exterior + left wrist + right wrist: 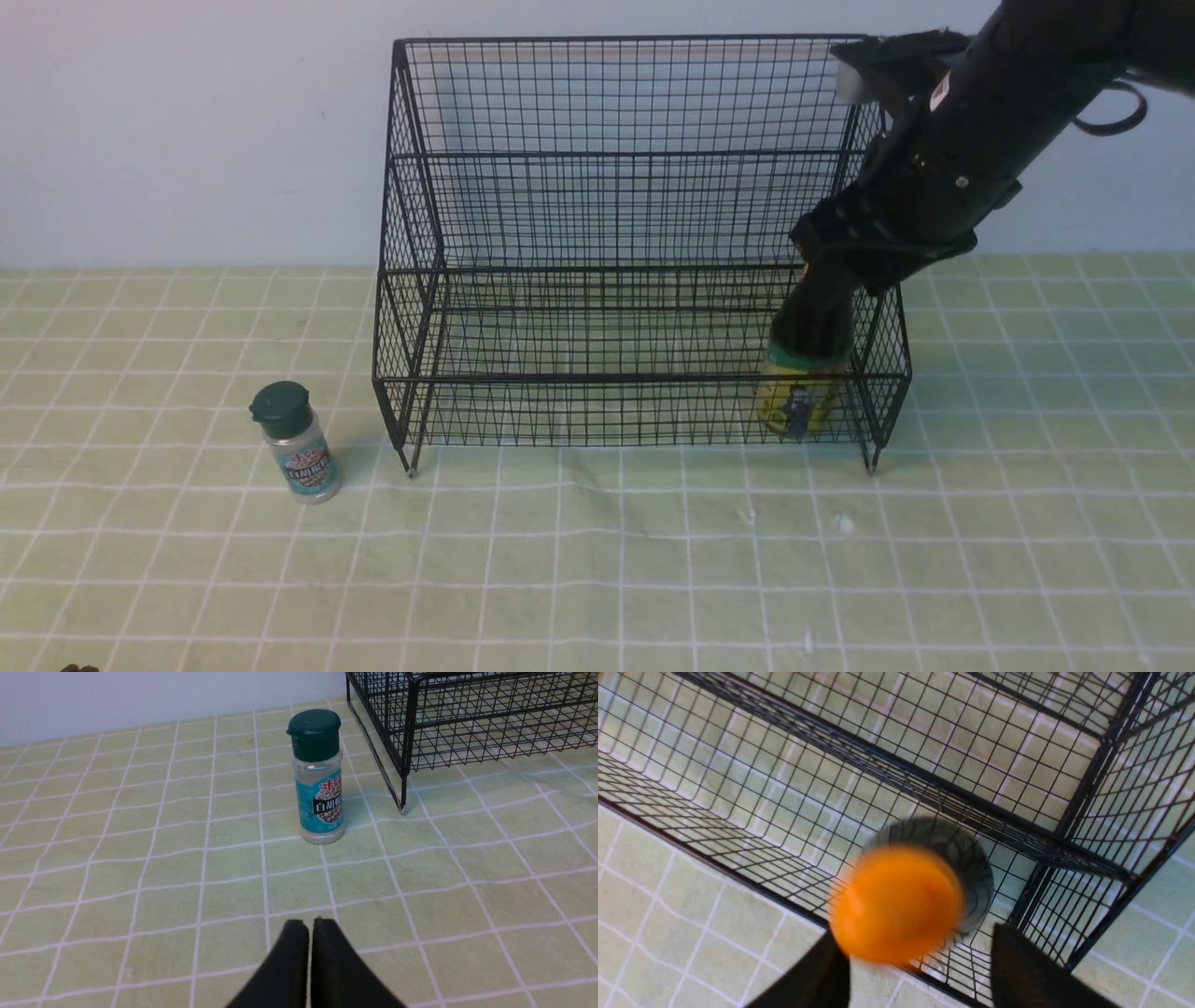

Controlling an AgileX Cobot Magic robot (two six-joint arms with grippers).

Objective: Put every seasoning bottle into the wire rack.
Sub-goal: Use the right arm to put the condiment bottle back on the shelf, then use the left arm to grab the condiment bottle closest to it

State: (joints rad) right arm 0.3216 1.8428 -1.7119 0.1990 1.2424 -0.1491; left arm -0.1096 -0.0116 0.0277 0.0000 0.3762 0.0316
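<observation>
The dark-sauce bottle (798, 397) with its yellow-green label stands in the right end of the lower tier of the black wire rack (616, 376). My right gripper (814, 313) reaches down into the rack over the bottle's top. In the right wrist view the orange cap (896, 903) is blurred between the spread fingers of the right gripper (915, 935), with a gap on one side. The small clear shaker (297, 443) with a green cap stands on the cloth left of the rack. My left gripper (309, 924) is shut and empty, well short of the shaker (319, 777).
A light green checked cloth (597, 560) covers the table. A pale wall stands right behind the rack. The rack's corner leg (402, 807) stands close beside the shaker. The upper tier of the rack (616, 269) holds nothing.
</observation>
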